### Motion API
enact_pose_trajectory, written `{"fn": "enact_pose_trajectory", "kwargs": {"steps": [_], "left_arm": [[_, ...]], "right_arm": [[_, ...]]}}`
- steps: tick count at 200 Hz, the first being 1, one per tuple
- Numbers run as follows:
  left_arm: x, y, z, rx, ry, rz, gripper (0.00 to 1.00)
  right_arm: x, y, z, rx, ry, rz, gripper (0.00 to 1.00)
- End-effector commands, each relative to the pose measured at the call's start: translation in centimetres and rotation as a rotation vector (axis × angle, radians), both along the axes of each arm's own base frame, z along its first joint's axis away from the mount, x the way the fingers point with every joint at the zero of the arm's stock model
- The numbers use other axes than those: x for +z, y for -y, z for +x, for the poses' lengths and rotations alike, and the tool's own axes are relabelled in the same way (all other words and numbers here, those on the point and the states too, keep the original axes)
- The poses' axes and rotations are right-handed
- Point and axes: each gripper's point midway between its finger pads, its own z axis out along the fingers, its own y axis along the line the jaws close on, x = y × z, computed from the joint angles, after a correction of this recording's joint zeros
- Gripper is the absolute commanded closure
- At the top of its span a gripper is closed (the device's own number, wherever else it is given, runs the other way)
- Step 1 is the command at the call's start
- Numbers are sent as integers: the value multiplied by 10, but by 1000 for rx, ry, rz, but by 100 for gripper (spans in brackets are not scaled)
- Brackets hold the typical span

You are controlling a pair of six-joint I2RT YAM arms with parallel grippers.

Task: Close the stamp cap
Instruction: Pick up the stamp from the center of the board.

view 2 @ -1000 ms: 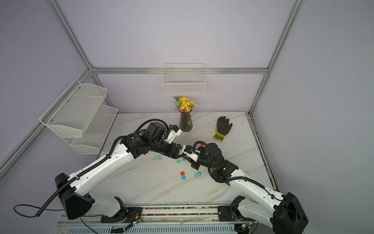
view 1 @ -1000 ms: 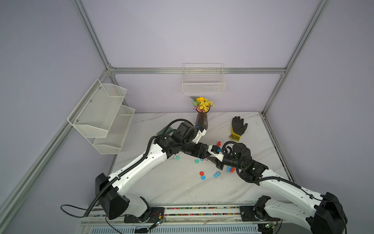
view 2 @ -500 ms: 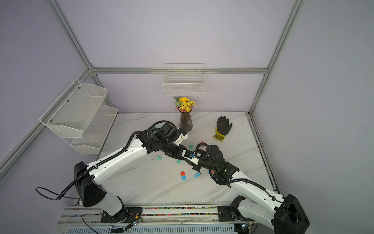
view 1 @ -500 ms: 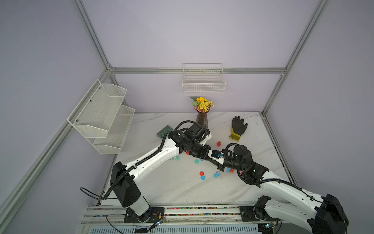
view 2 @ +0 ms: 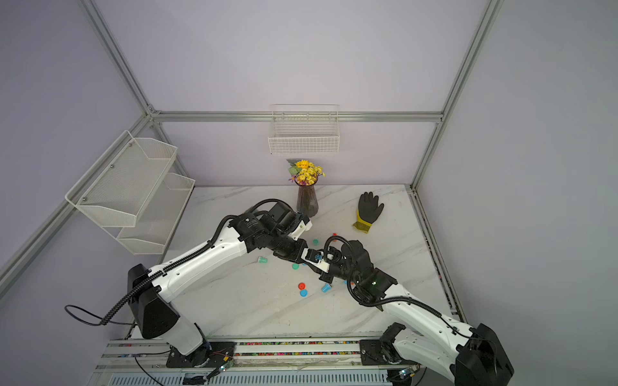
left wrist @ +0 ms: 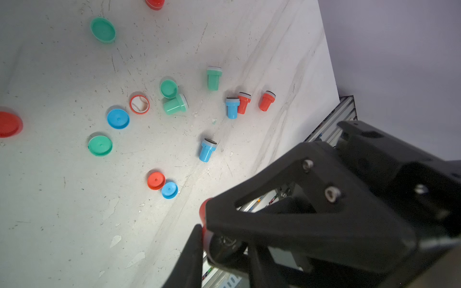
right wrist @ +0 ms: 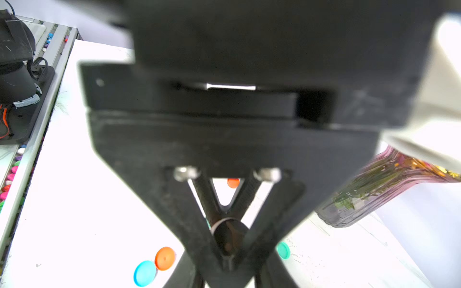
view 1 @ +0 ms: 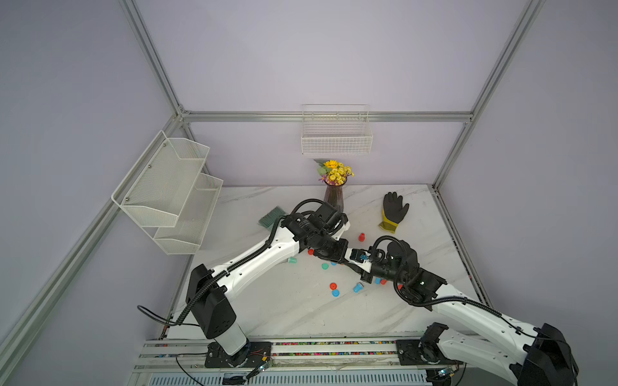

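Observation:
Both grippers meet above the middle of the marble table. My right gripper is shut on a red stamp. The stamp's dark round face with a pale ring shows uncovered in the right wrist view. My left gripper crosses the right one and is shut on the same stamp, one finger pressed against its red side. Loose caps lie on the table below, among them a red cap and a blue cap. In both top views the stamp is hidden by the fingers.
Several more stamps and caps, green, blue and red, are scattered under the arms. A vase of flowers, a black and yellow glove and a green brush stand at the back. A wire shelf hangs left.
My left gripper has moved down a little beside the right gripper, and its jaws have gone from open to shut there. The right gripper has barely moved.

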Motion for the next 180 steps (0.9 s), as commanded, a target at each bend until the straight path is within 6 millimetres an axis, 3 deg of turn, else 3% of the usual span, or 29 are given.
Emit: {"fn": "enact_pose_trajectory", "kwargs": {"steps": [1,25,38,70,97,101,120,155,180], "left_arm": [[8,-6,12,20,74,28,83],[24,-4,16,18,130,-18,83],[36,-5,19,22,162,-54,83],[71,-5,23,23,199,-221,84],[109,-3,24,2,235,-444,84],[131,-8,20,-5,275,-509,84],[168,-12,11,-60,322,-709,84],[210,-24,-6,-166,422,-874,84],[224,-26,-7,-165,380,-932,84]], "right_arm": [[41,-4,-4,28,115,84,70],[49,4,-1,-30,111,127,42],[57,10,0,-72,107,161,35],[89,32,-2,-195,28,311,30],[117,46,-5,-283,-161,522,29],[121,47,-6,-290,-198,555,29],[142,51,-6,-323,-377,722,30],[191,49,-15,-248,-596,968,34],[230,41,-36,-75,-499,968,37]]}}
